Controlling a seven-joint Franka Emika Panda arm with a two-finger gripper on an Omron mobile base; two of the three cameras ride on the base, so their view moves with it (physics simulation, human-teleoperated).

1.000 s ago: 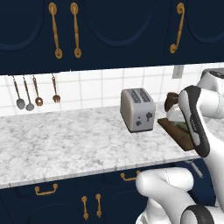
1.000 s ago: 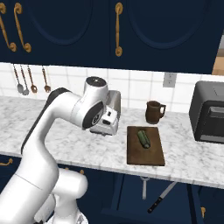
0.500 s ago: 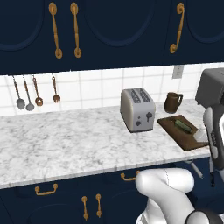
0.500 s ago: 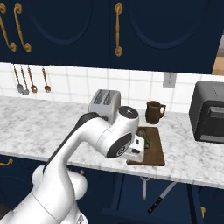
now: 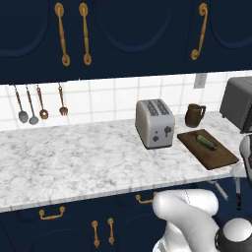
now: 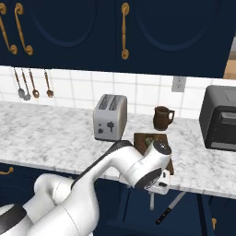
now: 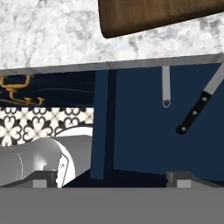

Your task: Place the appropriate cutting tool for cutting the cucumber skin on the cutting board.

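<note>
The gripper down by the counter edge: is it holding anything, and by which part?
Nothing is held. The gripper is open, its fingertips wide apart with nothing between them; the pale tool and black-handled knife hang ahead, untouched.

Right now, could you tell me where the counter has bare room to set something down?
The widest bare stretch of marble counter runs from the toaster leftward, below the hanging spoons. On the cutting board, the near half below the cucumber is free. It is crowded between toaster, mug and board.

Counts: 1 toaster (image 5: 155, 122), 1 mug (image 5: 194, 115), 1 cutting board (image 5: 209, 149), 1 cucumber (image 5: 206, 141), 4 hanging utensils (image 5: 32, 105), 1 toaster oven (image 6: 220, 118), 1 black-handled knife (image 7: 197, 108), 1 pale cutting tool (image 7: 166, 86).
</note>
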